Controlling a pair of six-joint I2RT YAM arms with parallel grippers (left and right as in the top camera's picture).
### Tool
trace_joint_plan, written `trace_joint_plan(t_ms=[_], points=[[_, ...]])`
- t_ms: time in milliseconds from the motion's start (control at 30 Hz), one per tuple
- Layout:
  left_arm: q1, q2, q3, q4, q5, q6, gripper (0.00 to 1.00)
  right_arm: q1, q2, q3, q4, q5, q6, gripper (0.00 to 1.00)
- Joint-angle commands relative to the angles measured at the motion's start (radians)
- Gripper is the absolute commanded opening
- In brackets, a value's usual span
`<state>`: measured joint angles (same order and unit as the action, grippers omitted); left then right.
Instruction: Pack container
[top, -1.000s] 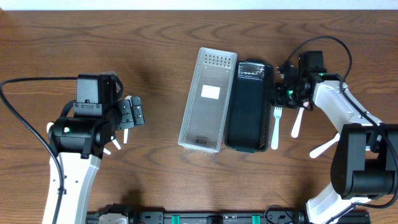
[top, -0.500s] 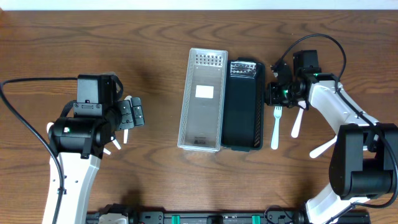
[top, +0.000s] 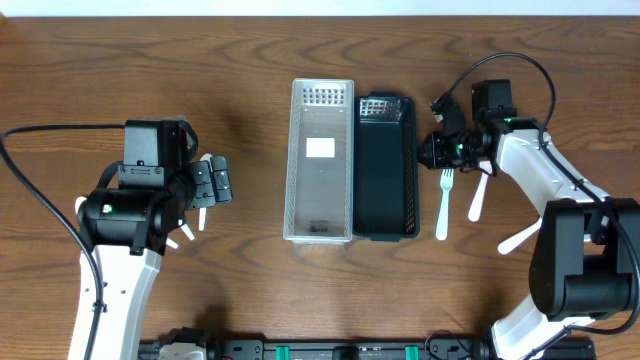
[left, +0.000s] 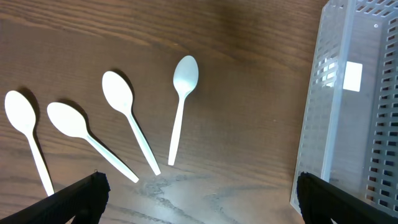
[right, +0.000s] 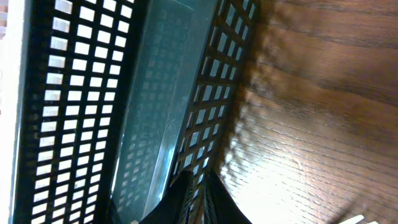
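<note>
1. The black basket (top: 387, 165) is a long, narrow tray with lattice walls and a glossy solid floor. A band of small holes sits at its end nearest the far edge of the bench (top: 250, 60).
2. The clear basket (top: 321, 160) has the same long shape, with pale see-through perforated walls.
3. Both stand at the middle of the bench, somewhat closer to the far edge. They lie side by side with their long walls touching, the black one toward the right edge.
4. The right fingers (right: 193, 194) are pressed close together against the black basket's right wall, near its far end. The lattice runs straight up to them, and they push against its outer side.
5. The left fingers (top: 215, 182) are spread wide and hold nothing. They hover toward the left edge, well apart from both baskets.
6. In the left wrist view, four white spoons (left: 181, 106) lie fanned on the wood below the left fingers, with the clear basket's wall at the picture's right.
7. A white label (top: 320, 148) shows on the clear basket's floor. The black basket shows only its bare floor.
8. A pale blue-green fork (top: 444, 203) lies just beside the black basket's right wall. A white spoon (top: 477, 197) lies beyond it toward the right edge.
</note>
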<state>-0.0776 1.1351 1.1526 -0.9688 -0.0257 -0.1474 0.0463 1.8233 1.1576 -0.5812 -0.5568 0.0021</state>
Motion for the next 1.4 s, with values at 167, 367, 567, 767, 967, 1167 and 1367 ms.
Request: trace_joint_plan(t_ms=[167, 367, 567, 767, 967, 1167, 1367], points=[[0.003, -0.003, 0.023, -0.004, 0.0, 0.013, 0.98, 0.009, 0.003, 0.009, -0.007, -0.072, -0.013, 0.11], [0.003, -0.003, 0.023, -0.003, 0.0, 0.013, 0.98, 0.009, 0.003, 0.009, -0.108, -0.072, 0.008, 0.12], [0.003, -0.003, 0.023, -0.003, 0.0, 0.013, 0.98, 0.01, 0.003, 0.009, -0.15, -0.081, 0.006, 0.08], [0.003, -0.003, 0.023, -0.003, 0.0, 0.013, 0.98, 0.011, 0.003, 0.009, -0.154, -0.106, -0.008, 0.08], [0.003, -0.003, 0.023, -0.003, 0.0, 0.013, 0.98, 0.014, 0.003, 0.009, -0.152, -0.115, -0.009, 0.1], [0.003, -0.003, 0.023, -0.003, 0.0, 0.013, 0.98, 0.014, 0.003, 0.009, -0.144, -0.158, -0.027, 0.09], [0.003, -0.003, 0.023, -0.003, 0.0, 0.013, 0.98, 0.014, 0.003, 0.009, -0.106, -0.159, -0.027, 0.09]])
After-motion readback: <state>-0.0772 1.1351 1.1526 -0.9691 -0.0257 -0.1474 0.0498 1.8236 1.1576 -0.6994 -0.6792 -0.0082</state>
